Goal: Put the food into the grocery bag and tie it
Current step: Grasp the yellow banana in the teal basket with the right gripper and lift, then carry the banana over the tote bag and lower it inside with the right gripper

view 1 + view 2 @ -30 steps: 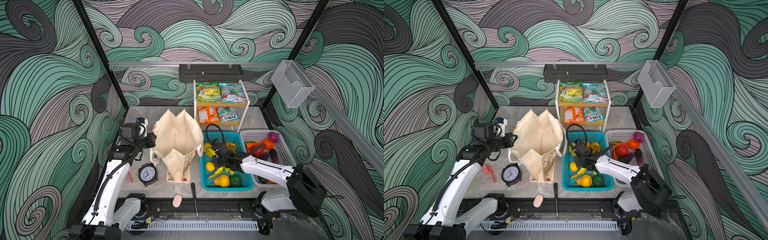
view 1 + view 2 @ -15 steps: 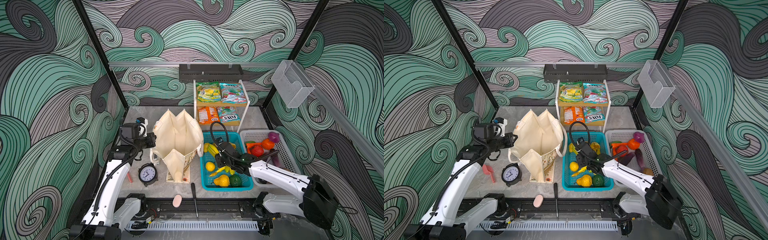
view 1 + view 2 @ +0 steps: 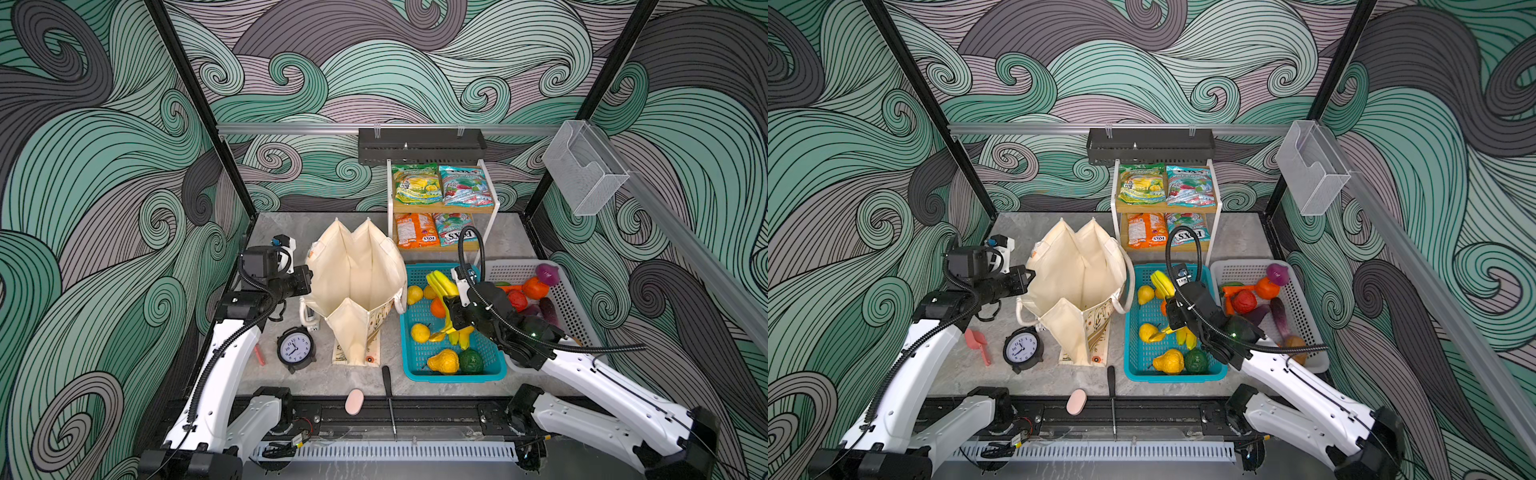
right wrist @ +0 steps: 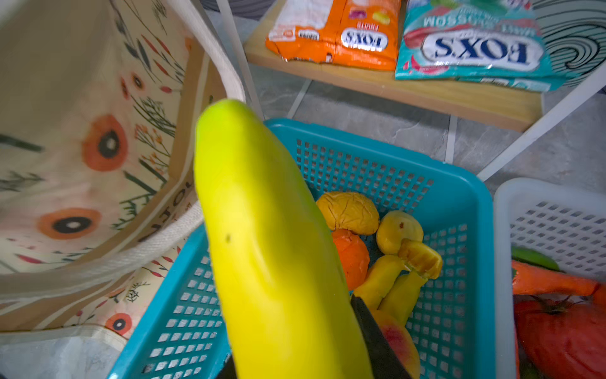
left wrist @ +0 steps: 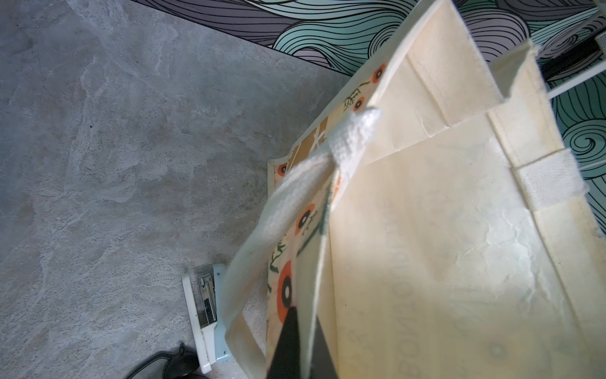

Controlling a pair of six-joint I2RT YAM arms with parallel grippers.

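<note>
We note: left tool (image 5: 305, 341) pinched tight on the grocery bag (image 3: 357, 274) rim; right tool (image 3: 451, 309) part-closed, gripping a yellow banana (image 4: 269, 246) over the teal basket (image 3: 453, 377).

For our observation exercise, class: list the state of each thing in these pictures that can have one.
Cream canvas tote bag: upright, mouth open, untied.
Left pincer: shut on the bag's rim.
Right pincer: shut on a yellow toy banana.
Yellow toy banana: held over the teal plastic basket.
White plastic basket: holds vegetables.
</note>
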